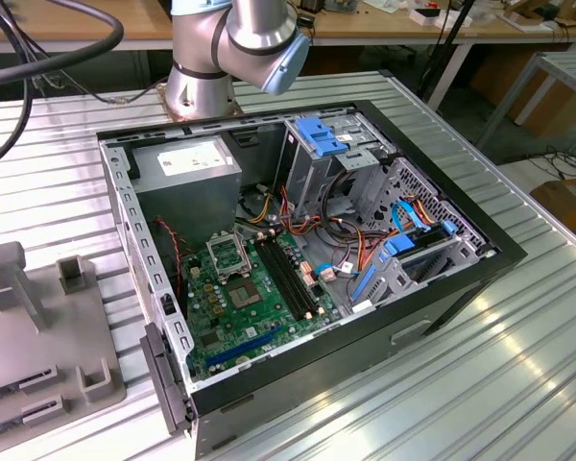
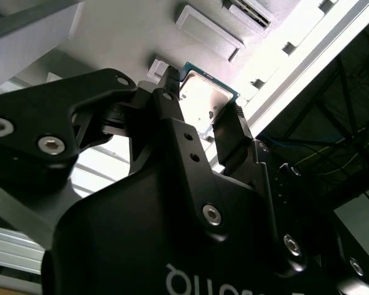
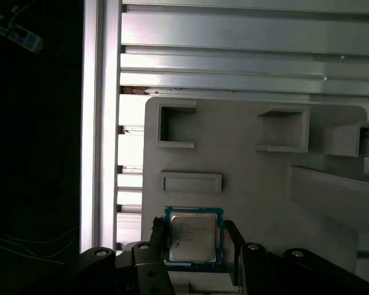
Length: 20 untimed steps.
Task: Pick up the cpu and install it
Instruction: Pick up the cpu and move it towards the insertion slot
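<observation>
First wrist view shows the cpu (image 3: 194,238) between the jaws, which stand narrow and grip it by two opposite edges, its silvery top toward the camera. The cpu is over the grey holder plate (image 3: 246,160), just beside a shallow rectangular pocket (image 3: 192,182) and near the side of the plate that runs along the edge of the ribbed metal desk (image 3: 234,49). It hangs above the plate, not resting on it. Exterior view has the open computer case (image 1: 298,370) in the middle of the desk, the green motherboard (image 1: 221,331) inside it.
</observation>
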### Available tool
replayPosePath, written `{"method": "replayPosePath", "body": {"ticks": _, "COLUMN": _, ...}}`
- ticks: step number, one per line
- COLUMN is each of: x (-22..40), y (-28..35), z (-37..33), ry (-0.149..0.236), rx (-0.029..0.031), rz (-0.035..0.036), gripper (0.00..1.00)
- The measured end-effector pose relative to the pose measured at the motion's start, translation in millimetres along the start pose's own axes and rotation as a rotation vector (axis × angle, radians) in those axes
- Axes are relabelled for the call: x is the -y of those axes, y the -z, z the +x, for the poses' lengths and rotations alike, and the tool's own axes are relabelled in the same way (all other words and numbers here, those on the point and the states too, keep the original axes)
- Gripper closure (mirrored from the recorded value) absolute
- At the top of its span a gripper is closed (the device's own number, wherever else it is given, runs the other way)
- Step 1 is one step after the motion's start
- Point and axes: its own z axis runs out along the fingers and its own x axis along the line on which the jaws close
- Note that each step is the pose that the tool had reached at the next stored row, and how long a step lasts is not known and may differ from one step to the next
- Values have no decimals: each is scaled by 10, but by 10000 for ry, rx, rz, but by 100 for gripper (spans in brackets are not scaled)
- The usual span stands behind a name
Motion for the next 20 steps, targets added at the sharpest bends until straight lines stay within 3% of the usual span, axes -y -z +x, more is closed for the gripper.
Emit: {"method": "replayPosePath", "body": {"ticks": 20, "x": 0, "y": 78, "z": 2, "ry": 0, "rx": 0, "rz": -32, "gripper": 53}}
